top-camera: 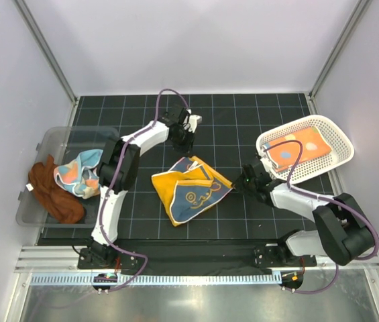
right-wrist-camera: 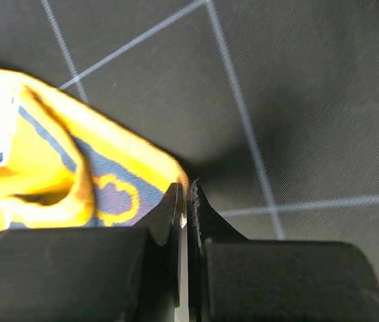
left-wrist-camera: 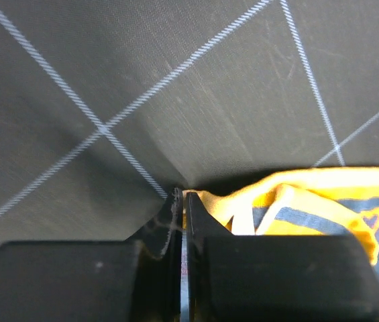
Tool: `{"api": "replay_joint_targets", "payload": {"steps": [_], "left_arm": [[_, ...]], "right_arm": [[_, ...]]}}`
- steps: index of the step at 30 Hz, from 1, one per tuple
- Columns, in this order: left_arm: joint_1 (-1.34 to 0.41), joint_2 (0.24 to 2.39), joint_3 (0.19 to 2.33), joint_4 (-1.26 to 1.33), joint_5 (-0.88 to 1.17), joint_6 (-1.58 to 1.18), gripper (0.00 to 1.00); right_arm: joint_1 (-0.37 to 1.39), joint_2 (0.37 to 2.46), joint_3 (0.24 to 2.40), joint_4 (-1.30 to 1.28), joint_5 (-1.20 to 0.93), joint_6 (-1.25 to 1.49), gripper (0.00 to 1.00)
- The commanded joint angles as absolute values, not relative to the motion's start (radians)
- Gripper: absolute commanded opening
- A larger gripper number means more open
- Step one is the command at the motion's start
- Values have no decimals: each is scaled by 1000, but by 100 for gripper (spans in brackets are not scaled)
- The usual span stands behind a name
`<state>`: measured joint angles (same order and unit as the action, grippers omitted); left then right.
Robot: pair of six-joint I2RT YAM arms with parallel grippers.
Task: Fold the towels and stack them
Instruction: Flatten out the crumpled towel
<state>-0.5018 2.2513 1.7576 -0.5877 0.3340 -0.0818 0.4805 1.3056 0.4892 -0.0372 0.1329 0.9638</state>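
Black gridded tabletop (top-camera: 243, 114) with a rumpled yellow towel (top-camera: 190, 190) in the middle, a robot gripper pinching each of two corners.
Left gripper (left-wrist-camera: 184, 194) is pressed together on the towel's far corner; right gripper (right-wrist-camera: 184, 191) is nipped onto its right corner. Right of the towel is a white basket (top-camera: 337, 134) holding a folded orange towel (top-camera: 296, 147); left of it, a clear bin (top-camera: 48, 137). Best to lift both corners evenly and draw them apart, so the cloth spreads flat without slipping free.

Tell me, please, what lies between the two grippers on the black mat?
The crumpled yellow-and-navy printed towel, its corners at the left gripper and right gripper, per the top view.
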Motion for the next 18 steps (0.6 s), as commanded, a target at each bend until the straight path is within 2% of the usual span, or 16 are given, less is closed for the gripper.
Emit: {"api": "replay_joint_targets", "payload": {"steps": [1,8,15,18], "left_arm": [[-503,2201,1718,-640,376,-139,0],[-503,2022,1554,-511,249,-334,0],[-503,1757,1480,-465,192,-452,0],[-505,1665,1444,-463,179,-468,0]], "right_arm": [[439,1330,488,58,187,836,1],[391,1355,632,43,16,572,1],[391,1304,857,-184,-152,375,1],[391,1246,885,-244,-179,327,1]]}}
